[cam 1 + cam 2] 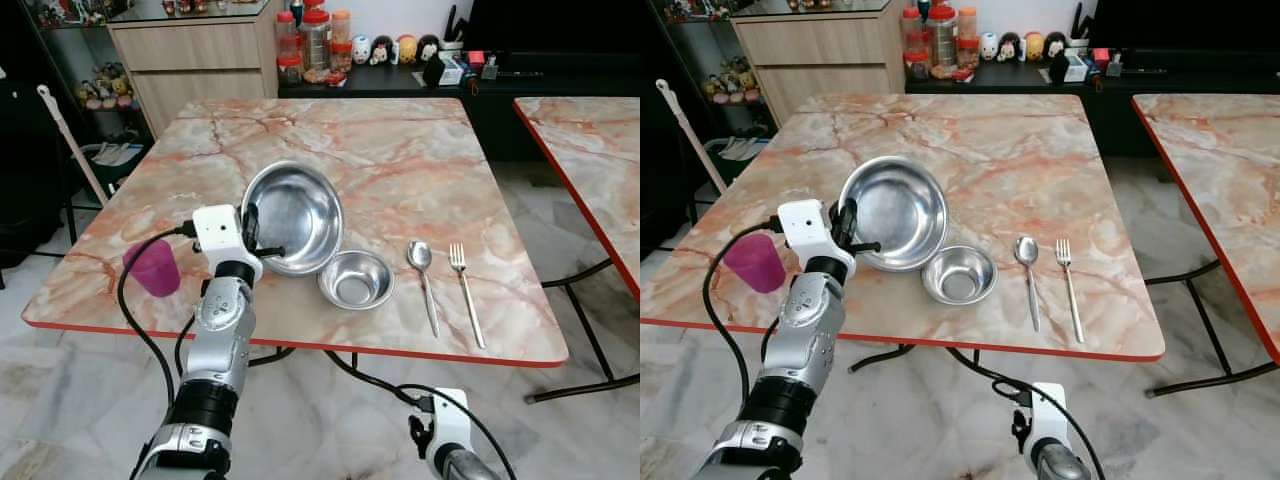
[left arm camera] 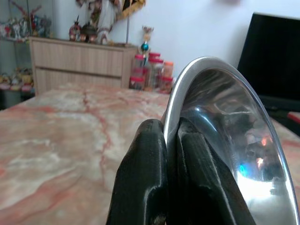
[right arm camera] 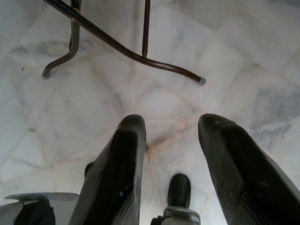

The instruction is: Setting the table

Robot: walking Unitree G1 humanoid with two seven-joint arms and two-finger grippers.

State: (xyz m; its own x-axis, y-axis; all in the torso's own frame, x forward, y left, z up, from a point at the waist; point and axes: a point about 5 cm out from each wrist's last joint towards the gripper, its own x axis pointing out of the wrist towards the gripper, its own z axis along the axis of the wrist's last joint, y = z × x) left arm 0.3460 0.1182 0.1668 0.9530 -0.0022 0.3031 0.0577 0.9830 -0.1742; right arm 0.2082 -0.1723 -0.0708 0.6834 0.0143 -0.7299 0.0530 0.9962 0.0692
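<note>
A large steel bowl point(image 1: 296, 215) is held tilted in the air above the marble table point(image 1: 400, 150), clear of a small steel bowl point(image 1: 356, 279). My left gripper point(image 1: 256, 236) is shut on the large bowl's left rim point(image 2: 187, 89), one finger on each side. To the right of the small bowl lie a spoon point(image 1: 423, 275) and a fork point(image 1: 464, 288), side by side. A purple cup point(image 1: 152, 266) stands near the table's front left corner. My right gripper point(image 3: 171, 154) hangs open below the table edge, over the floor.
A second marble table point(image 1: 590, 160) stands to the right, across a gap. Behind are a wooden cabinet point(image 1: 195, 60), jars point(image 1: 315, 40) and figurines on a dark shelf. A mop handle point(image 1: 70, 140) leans at the left. Table legs point(image 3: 126, 47) cross the tiled floor.
</note>
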